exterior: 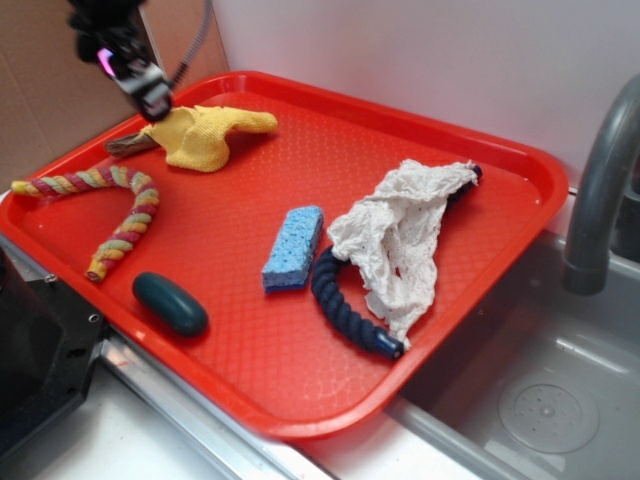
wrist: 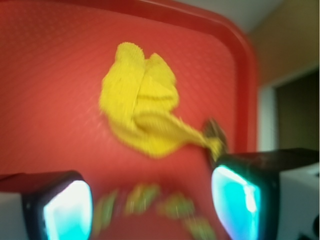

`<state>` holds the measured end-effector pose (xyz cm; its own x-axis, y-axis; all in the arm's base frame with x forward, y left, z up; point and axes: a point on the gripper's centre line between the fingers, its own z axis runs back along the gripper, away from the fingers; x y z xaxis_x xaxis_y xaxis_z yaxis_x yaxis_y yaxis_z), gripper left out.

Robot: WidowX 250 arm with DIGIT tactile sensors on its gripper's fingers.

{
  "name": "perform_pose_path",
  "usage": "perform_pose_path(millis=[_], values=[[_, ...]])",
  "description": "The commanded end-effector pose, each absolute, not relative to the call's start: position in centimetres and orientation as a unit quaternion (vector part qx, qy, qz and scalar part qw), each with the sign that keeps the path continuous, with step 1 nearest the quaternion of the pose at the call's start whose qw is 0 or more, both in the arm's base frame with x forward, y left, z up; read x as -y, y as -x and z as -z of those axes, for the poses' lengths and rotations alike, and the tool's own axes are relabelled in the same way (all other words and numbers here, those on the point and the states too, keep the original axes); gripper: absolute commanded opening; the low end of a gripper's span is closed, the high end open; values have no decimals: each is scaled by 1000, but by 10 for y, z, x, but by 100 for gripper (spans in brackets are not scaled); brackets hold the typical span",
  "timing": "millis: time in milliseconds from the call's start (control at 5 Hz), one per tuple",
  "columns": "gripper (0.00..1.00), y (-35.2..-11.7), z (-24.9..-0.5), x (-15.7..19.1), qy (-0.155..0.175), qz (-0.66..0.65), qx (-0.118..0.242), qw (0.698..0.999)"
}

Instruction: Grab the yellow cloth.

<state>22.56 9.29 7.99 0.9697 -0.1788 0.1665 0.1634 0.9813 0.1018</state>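
cloth (exterior: 205, 137) at tray's (exterior: 300, 390) far corner, rope (exterior: 110, 210) just before it

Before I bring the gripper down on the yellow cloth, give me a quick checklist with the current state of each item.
1. Gripper open: ok, a wide gap shows between its fingers in the wrist view.
2. Yellow cloth in view: ok, bunched on the red tray.
3. Gripper over the cloth: not ok, the cloth sits ahead of the fingers in the wrist view.
4. Brown object touching the cloth's edge: not ok, it could be caught too.
5. Striped rope apart from the cloth: ok.
6. Height above the cloth: the gripper is still well above it.
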Motion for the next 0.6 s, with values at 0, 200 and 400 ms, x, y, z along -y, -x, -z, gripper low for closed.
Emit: perform_pose_path(millis=[0,200,400], values=[[100,-286,-51,-61,23,145,131,980],[100,-281,-33,-49,7,174,120,977],[0,-276,-30,-50,-6,155,103,983]])
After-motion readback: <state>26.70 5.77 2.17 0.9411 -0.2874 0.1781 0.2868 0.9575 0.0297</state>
